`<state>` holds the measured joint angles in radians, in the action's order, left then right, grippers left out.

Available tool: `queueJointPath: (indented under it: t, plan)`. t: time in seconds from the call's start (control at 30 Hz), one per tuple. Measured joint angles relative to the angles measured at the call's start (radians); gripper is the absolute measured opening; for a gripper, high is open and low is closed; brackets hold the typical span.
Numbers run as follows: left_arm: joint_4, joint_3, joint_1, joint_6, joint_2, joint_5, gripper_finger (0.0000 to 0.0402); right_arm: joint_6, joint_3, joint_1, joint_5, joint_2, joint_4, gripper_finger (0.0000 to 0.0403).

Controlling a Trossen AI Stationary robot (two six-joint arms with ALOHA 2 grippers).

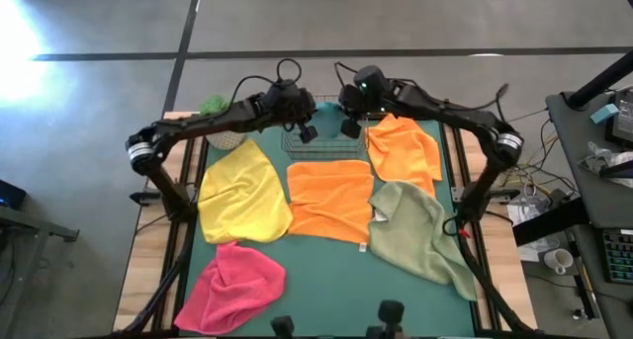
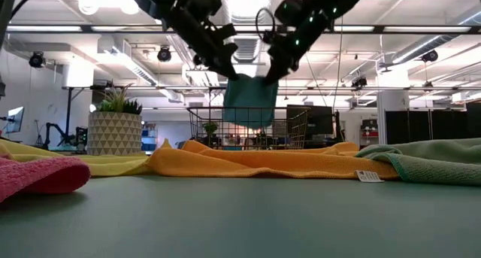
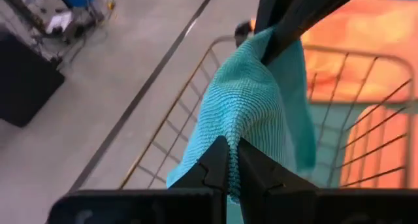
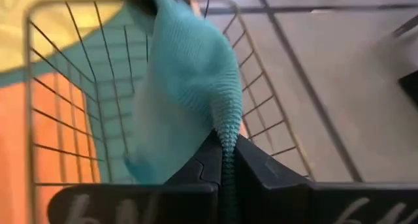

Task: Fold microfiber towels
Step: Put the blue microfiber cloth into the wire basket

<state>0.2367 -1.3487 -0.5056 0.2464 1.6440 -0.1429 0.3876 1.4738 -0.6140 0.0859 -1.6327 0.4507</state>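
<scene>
A teal towel (image 2: 250, 100) hangs between my two grippers over the wire basket (image 2: 248, 129) at the table's far middle. My left gripper (image 2: 229, 71) is shut on its left top end, my right gripper (image 2: 270, 71) on its right top end. Five other towels lie flat on the green mat: yellow (image 1: 242, 193), orange (image 1: 331, 199), a second orange (image 1: 404, 146), sage green (image 1: 420, 230) and pink (image 1: 232, 285). My left gripper pinches the teal towel's upper left end (image 3: 230, 136) between its two fingers, slanting down from the table's left. The cloth hangs below, clear of the table. My right gripper pinches the upper right end (image 4: 225, 129) between its two fingers, slanting down from the table's right. The cloth sags between the two holds, and its lower edge (image 2: 249, 124) dips below the basket's rim.
A potted plant (image 2: 114, 130) stands at the far left, beside the basket. The yellow, orange and sage towels lie just near of the basket. The mat's near middle (image 1: 326, 280), between the pink and sage towels, is bare.
</scene>
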Motion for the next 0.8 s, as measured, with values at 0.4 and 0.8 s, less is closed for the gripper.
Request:
queueJointPath:
  t: [0.4, 0.8]
  plan:
    - [-0.105, 0.000, -0.081, 0.003, 0.109, 0.059, 0.0001, 0.097, 0.154, -0.069, 0.076, -0.203, -0.035, 0.0008]
    - [-0.095, 0.000, -0.105, 0.067, 0.184, 0.072, 0.0001, 0.235, 0.281, -0.112, 0.099, -0.300, 0.060, 0.0008]
